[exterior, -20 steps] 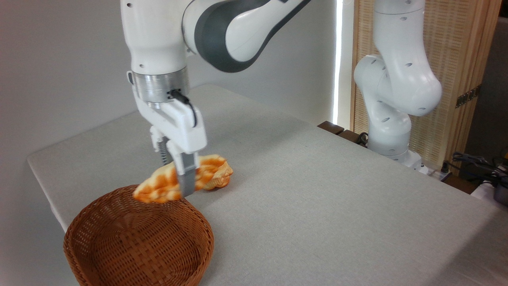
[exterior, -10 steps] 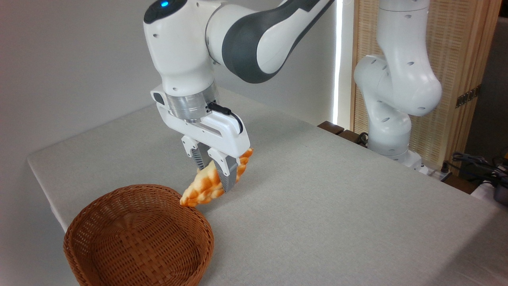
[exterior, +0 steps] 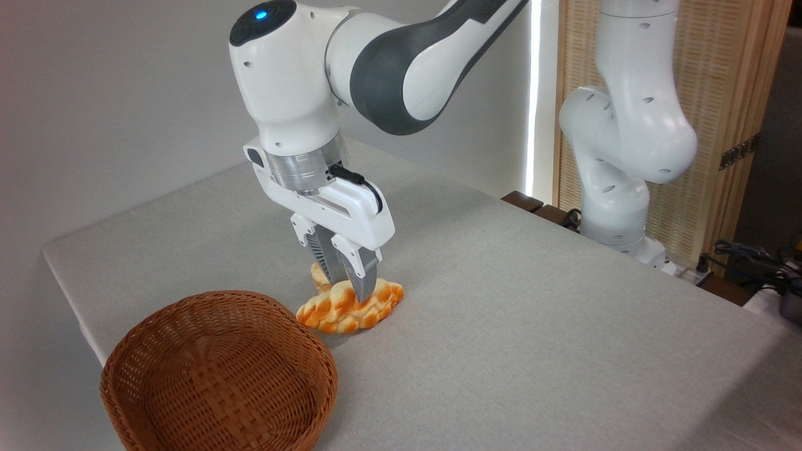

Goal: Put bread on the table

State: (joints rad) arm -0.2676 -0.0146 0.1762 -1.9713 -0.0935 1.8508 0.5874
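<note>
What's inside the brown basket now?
Nothing shows inside the basket: only its woven floor and far wall. Its near wall hides the front strip of the floor. The bread lies outside on the table, with the gripper closed on it.

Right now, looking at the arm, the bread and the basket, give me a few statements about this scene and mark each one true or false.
1. The bread lies on the table. True.
2. The bread is inside the basket. False: it lies outside it, just beyond the rim.
3. The gripper is down at the bread, with a finger on either side of it. True.
4. A round bun sits in the basket. False: nothing shows inside it.
5. The gripper hangs high above the table, well clear of the bread. False: its fingertips reach the bread.
</note>
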